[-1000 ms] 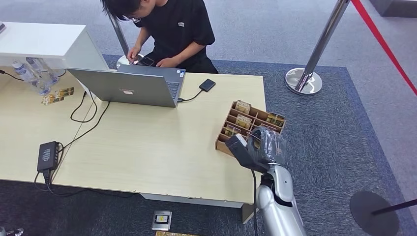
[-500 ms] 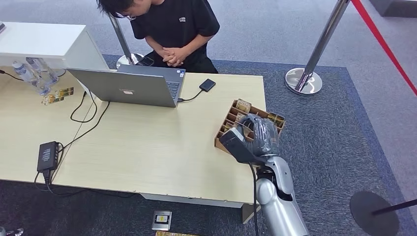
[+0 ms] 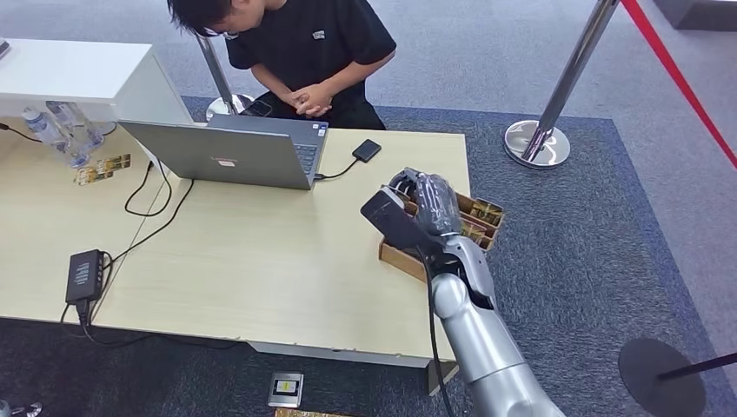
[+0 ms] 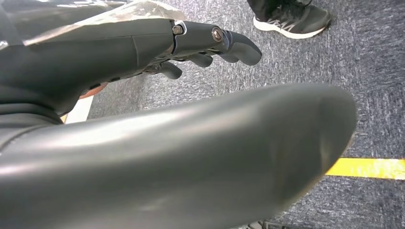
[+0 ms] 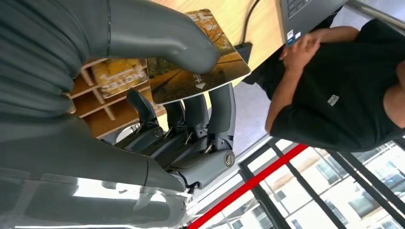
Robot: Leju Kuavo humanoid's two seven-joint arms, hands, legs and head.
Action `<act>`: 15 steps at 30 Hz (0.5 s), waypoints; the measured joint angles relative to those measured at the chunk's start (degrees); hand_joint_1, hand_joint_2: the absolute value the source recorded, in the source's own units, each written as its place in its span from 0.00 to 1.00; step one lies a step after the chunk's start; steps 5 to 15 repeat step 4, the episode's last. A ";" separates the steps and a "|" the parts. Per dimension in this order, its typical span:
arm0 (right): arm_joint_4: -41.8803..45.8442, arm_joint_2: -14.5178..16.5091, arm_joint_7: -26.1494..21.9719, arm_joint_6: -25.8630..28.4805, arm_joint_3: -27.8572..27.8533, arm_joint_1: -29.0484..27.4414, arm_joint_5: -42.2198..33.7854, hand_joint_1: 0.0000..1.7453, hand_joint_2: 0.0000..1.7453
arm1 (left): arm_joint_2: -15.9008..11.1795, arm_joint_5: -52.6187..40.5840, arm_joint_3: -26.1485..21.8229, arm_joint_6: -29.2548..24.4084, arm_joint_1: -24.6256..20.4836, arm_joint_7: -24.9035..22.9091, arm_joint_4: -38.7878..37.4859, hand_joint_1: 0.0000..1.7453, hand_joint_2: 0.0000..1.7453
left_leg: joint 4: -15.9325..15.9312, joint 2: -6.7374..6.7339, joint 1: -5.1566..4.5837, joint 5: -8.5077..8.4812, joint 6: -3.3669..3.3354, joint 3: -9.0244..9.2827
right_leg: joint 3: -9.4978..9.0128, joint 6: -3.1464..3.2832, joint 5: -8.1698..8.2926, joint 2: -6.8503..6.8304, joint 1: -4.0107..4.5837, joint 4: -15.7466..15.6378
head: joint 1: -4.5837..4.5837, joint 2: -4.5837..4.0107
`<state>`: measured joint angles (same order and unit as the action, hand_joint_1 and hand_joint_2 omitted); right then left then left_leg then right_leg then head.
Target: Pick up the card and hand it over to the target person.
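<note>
In the right wrist view, a card (image 5: pixel 200 67) with a yellow autumn picture is pinched between the thick thumb and the dark fingers (image 5: pixel 210 114) of my right hand (image 5: pixel 191 124). From the head view, my right hand (image 3: pixel 426 204) hovers above the far-left part of the wooden card box (image 3: pixel 481 217) at the table's right end. The person (image 3: pixel 304 52) in a black shirt sits behind the far edge of the table, hands clasped; the right wrist view shows them (image 5: pixel 344 95) beyond the card. My left hand (image 4: pixel 143 52) hangs over the carpet, fingers apart, holding nothing.
A grey laptop (image 3: pixel 226 156) stands open in front of the person, with a black drive (image 3: pixel 366 149) cabled to it. A power adapter (image 3: pixel 84 275) lies at the table's (image 3: pixel 261 252) near left. Bottles (image 3: pixel 61 126) stand far left. A chrome stanchion (image 3: pixel 539 139) stands on the carpet to the right.
My right hand has risen from the box's near edge and moved away and left across it, toward the person. The person stopped handling a phone and clasped their hands.
</note>
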<state>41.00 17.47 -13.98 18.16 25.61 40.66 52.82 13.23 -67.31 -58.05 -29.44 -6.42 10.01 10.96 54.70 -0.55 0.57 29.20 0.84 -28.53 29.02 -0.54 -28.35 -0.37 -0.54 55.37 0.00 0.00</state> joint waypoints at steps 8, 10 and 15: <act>-6.58 2.38 0.93 0.05 0.24 3.70 0.25 0.83 1.00 | 0.20 -0.35 0.12 -0.24 -0.08 -0.85 -0.06 0.00 0.00 | 0.01 -0.03 -0.02 0.01 0.01 -0.01 | 0.02 0.00 -0.02 0.02 -0.01 0.04 | 0.00 0.00; -6.58 2.38 0.93 0.05 0.24 3.70 0.25 0.83 1.00 | 0.20 -0.35 0.12 -0.24 -0.08 -0.85 -0.06 0.00 0.00 | 0.01 -0.03 -0.02 0.01 0.01 -0.01 | 0.02 0.00 -0.02 0.02 -0.01 0.04 | 0.00 0.00; -6.58 2.38 0.93 0.05 0.24 3.70 0.25 0.83 1.00 | 0.20 -0.35 0.12 -0.24 -0.08 -0.85 -0.06 0.00 0.00 | 0.01 -0.03 -0.02 0.01 0.01 -0.01 | 0.02 0.00 -0.02 0.02 -0.01 0.04 | 0.00 0.00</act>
